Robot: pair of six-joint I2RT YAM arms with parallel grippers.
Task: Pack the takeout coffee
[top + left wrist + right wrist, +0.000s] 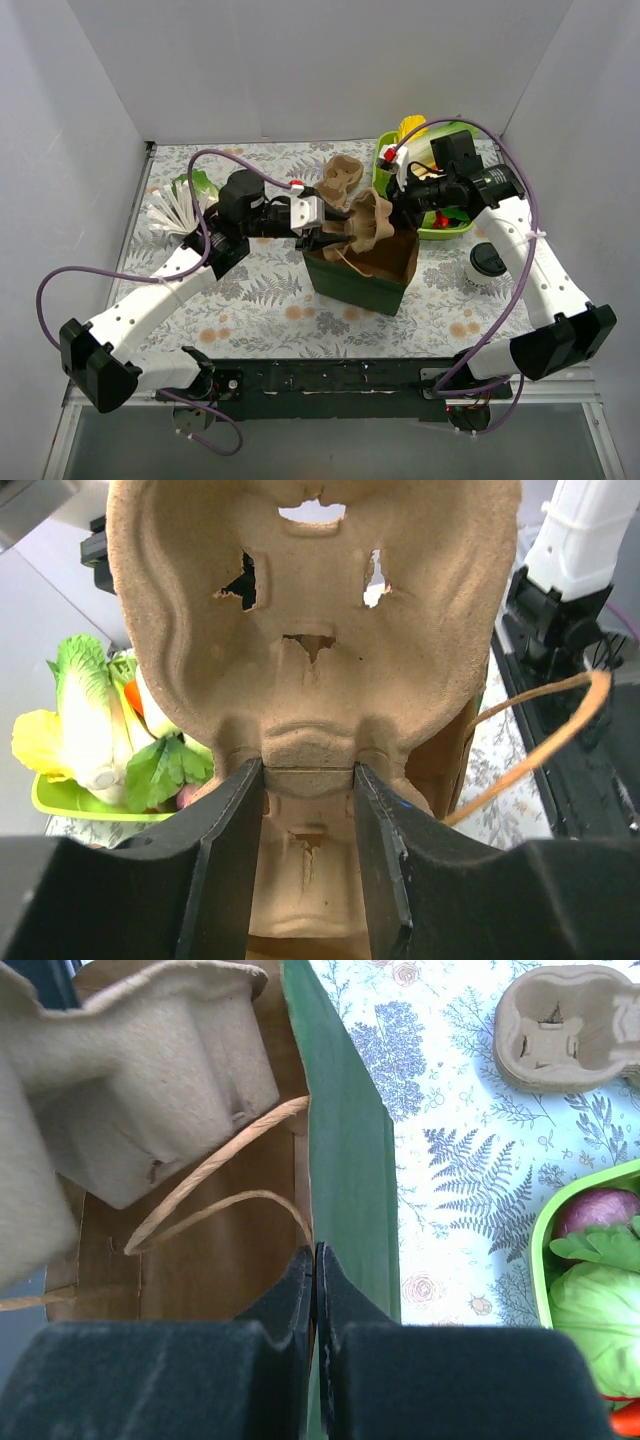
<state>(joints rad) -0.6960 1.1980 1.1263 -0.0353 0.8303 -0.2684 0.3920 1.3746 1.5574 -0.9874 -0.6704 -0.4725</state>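
Left end effector (pixel 309 772) was clamped on the middle rib of the cardboard carrier (pixel 310 610), holding it tilted and partly into the mouth of the green paper bag (pixel 352 280) — my guess is it goes in first so the cup gets a seat. Right end effector (pixel 315 1260) was pinched together on the bag's top edge, probably to keep the mouth open and the bag upright. The takeout coffee (pixel 487 260) sat on the surface (pixel 250 290) just right of the bag, nothing touching it. Tight fit though — carrier lobes ran close to the bag walls, and the twine handles (pixel 240 1196) looked like a snag risk
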